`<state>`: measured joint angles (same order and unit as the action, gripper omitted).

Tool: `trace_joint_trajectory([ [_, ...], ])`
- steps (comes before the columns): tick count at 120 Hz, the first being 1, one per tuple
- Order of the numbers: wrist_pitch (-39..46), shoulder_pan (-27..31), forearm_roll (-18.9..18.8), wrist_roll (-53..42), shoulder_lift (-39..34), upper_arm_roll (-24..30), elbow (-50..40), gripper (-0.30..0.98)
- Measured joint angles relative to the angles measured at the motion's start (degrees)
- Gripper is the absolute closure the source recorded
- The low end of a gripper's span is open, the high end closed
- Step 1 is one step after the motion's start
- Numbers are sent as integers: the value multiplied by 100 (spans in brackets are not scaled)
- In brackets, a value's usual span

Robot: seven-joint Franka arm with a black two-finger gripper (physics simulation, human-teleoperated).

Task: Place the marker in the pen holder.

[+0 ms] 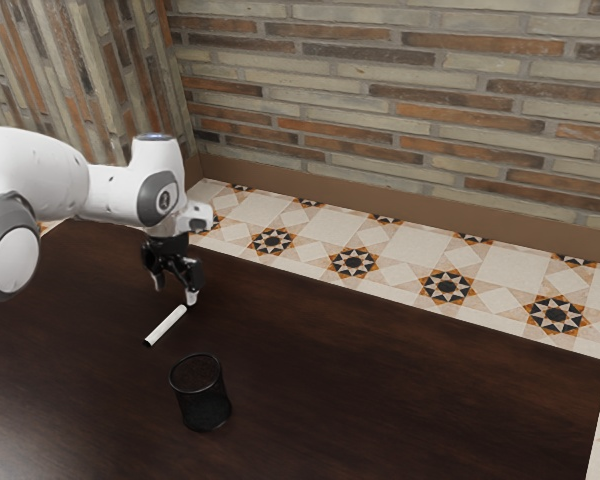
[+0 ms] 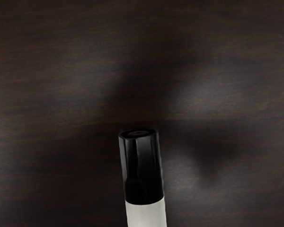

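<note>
In the exterior view the black gripper (image 1: 175, 291) is low over the table, its two fingers apart. The white marker (image 1: 166, 325) appears to lie on the dark table, its upper end close to the fingertip on the exterior view's right. In the wrist view the black cap and white body of the marker (image 2: 143, 170) stand at the lower edge. The black mesh pen holder (image 1: 201, 392) stands upright, beyond the marker from the gripper, with its round mouth facing up.
The dark wooden table (image 1: 410, 370) stretches toward the exterior view's right. Behind its far edge are a patterned tile floor (image 1: 400, 262) and a brick wall (image 1: 410, 100).
</note>
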<state>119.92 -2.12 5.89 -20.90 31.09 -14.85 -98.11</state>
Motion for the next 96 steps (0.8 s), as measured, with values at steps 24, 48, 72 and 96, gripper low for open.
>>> trace_joint_trajectory([
  [24,473,-8,10,-98,83,5,-197,2],
  [48,852,2,36,-180,284,35,-173,3],
  [72,1041,-8,104,-240,312,43,-167,28],
  [96,1153,-19,55,-227,306,53,-158,55],
])
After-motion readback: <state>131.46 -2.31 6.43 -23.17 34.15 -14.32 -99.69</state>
